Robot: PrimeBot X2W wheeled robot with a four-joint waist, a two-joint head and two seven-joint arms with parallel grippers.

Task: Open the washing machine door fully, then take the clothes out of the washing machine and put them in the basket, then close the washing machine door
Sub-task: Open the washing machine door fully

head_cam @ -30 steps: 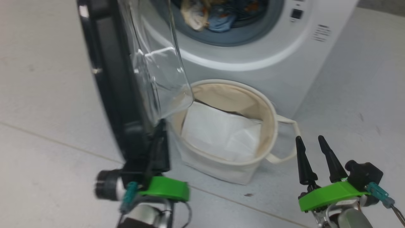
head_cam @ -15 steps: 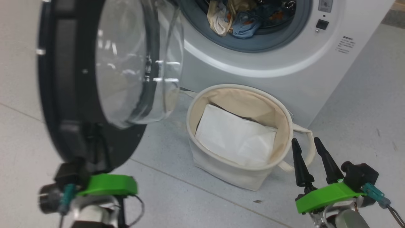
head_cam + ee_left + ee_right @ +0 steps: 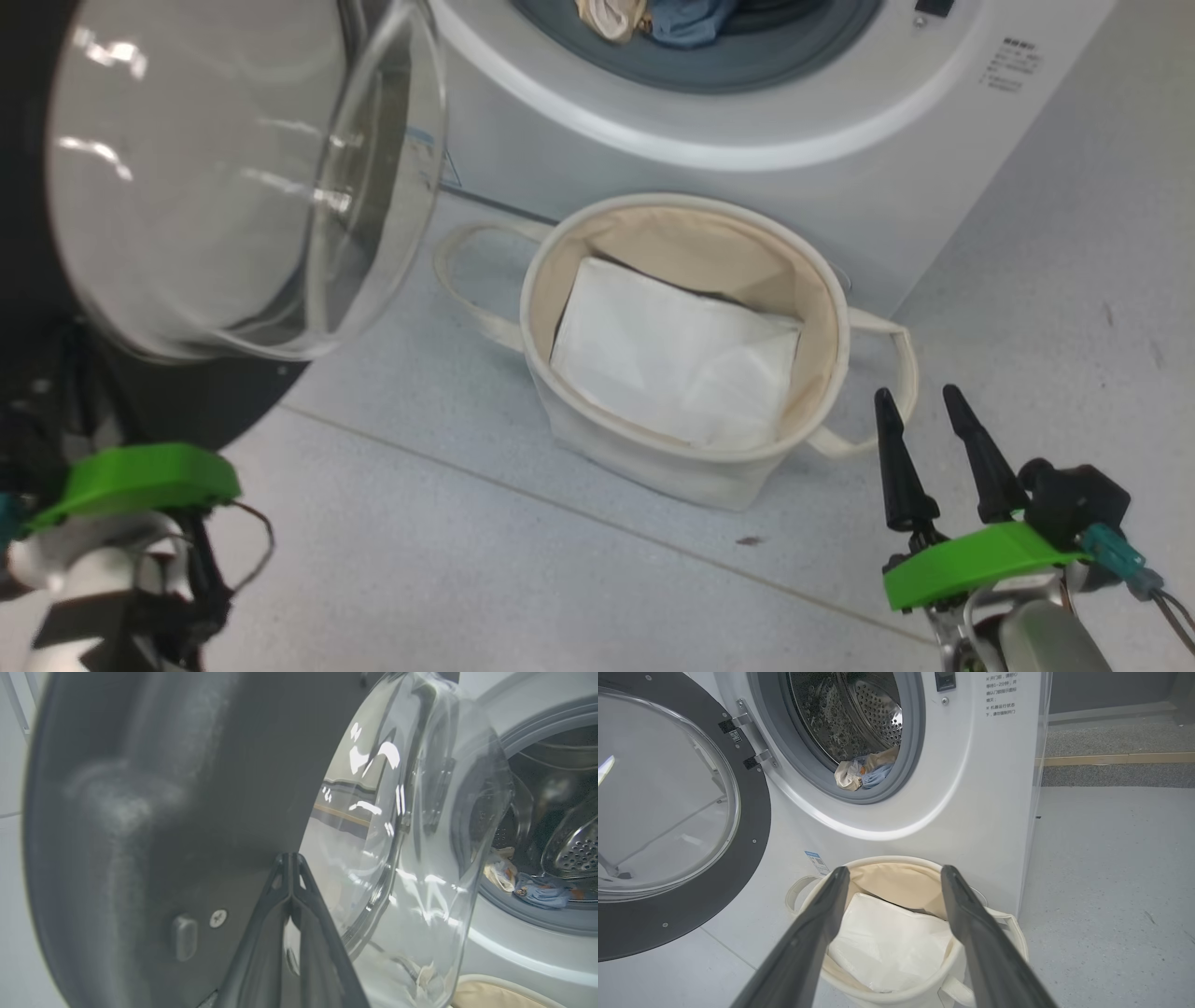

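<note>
Swung wider than a second ago, the washing machine door (image 3: 233,187) now fills 9 o'clock in my head view, and my left gripper (image 3: 290,858) has its fingers pressed together, holding nothing, at the door's dark rim. My right gripper (image 3: 917,397) sits at 4 o'clock, fingers spread and empty, near the basket (image 3: 653,467). The basket stands just before the washing machine (image 3: 747,121), and the clothes (image 3: 653,14) lie inside its opening at 12 o'clock.

washing machine door (image 3: 224,187): swung wider open; left gripper (image 3: 290,858): carried further left
</note>
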